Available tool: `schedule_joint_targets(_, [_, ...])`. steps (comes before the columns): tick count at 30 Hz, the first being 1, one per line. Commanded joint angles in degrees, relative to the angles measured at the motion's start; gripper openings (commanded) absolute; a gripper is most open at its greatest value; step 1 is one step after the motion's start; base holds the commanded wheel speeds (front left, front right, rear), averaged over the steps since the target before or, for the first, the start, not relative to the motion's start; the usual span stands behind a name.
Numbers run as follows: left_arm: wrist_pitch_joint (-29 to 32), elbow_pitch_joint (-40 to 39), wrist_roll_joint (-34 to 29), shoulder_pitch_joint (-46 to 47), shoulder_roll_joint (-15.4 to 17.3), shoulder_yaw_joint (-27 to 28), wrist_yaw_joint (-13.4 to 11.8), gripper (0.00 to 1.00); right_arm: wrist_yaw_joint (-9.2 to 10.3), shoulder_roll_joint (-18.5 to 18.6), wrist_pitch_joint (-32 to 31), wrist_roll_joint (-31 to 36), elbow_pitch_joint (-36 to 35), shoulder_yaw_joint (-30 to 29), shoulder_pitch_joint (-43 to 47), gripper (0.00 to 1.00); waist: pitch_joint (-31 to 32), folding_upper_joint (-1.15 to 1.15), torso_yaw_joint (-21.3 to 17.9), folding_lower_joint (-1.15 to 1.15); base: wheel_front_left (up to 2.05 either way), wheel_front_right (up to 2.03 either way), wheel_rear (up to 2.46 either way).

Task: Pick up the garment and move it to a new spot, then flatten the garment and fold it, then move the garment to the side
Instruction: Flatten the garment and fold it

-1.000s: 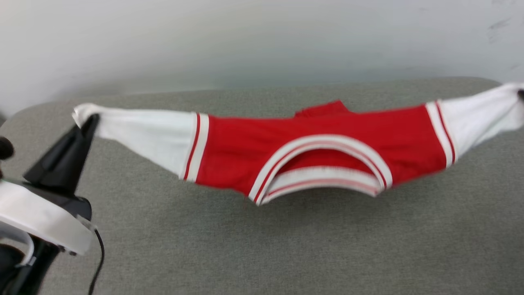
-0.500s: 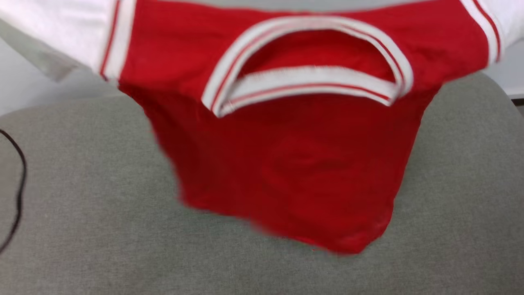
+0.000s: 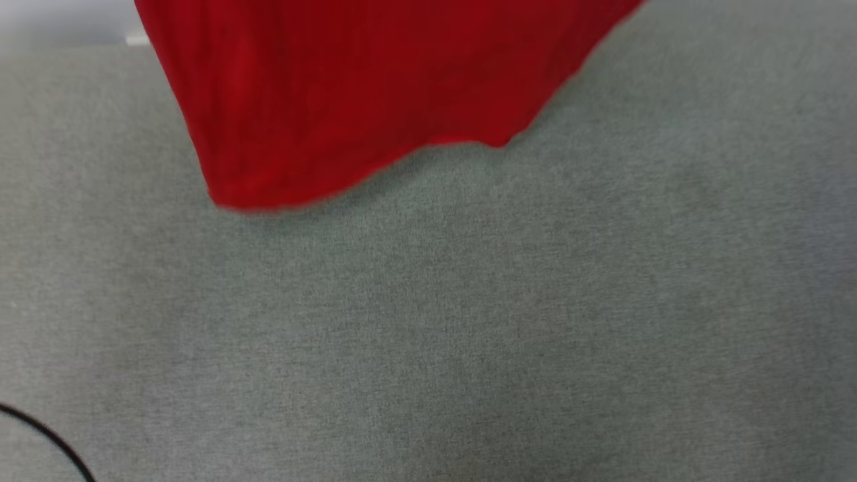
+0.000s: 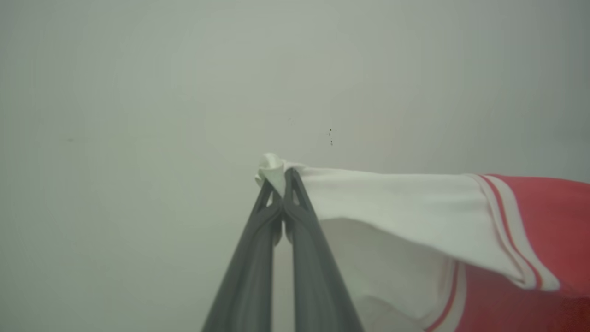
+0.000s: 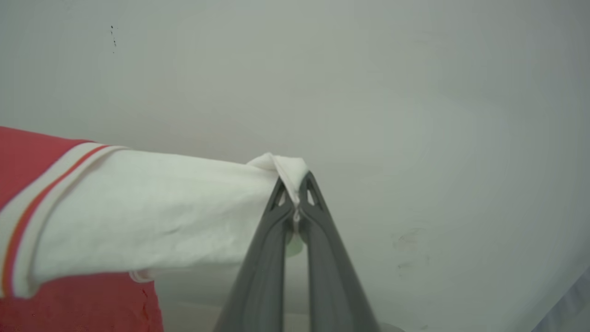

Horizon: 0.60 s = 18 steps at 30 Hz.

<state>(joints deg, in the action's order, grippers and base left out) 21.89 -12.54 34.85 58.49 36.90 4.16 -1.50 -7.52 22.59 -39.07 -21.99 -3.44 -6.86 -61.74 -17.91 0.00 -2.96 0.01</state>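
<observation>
The garment (image 3: 348, 100) hangs in the air; in the head view its red lower body dangles over the grey surface, hem just above it. In the left wrist view my left gripper (image 4: 281, 177) is shut on the tip of one white sleeve (image 4: 396, 203), with the striped trim and red body trailing off to the right. In the right wrist view my right gripper (image 5: 295, 184) is shut on the tip of the other white sleeve (image 5: 152, 212), the red body (image 5: 27, 161) stretching away to the left. The chest lettering is hidden.
A grey fabric-covered surface (image 3: 502, 321) spreads below the hanging hem. A thin black cable (image 3: 47, 438) curves at its lower left corner. A plain pale wall (image 4: 184, 92) stands behind both grippers.
The garment has been lifted from a low sag over the surface to hanging high. The head view has shifted down, so collar and sleeves have left it and only the red hem remains.
</observation>
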Motion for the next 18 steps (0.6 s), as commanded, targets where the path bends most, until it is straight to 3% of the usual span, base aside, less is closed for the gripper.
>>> schedule_joint_targets(1, [-1.72, 3.30, -1.20, 4.26, -0.57, -1.28, 0.66, 0.00, 0.05, -0.50, 1.89, 1.66, 2.45, 0.32, -3.85, 0.00, -6.98, 0.00, 0.52, -0.01, 0.00, 0.00, 0.00])
schedule_joint_targets(11, [-13.97, 24.17, -6.03, 29.45, -5.28, -6.66, 2.77, 0.00, 0.06, -1.55, 16.53, 10.13, 19.52, 3.11, -25.58, 0.00, -19.58, 0.00, 1.78, -0.01, 0.00, 0.00, 0.00])
schedule_joint_targets(18, [-23.00, 36.54, -6.87, 37.04, -9.45, -8.35, 3.77, 0.00, 0.06, -3.72, 25.86, 15.52, 29.33, 3.06, -32.93, 0.00, -23.06, 0.00, 3.25, -0.01, 0.00, 0.00, 0.00])
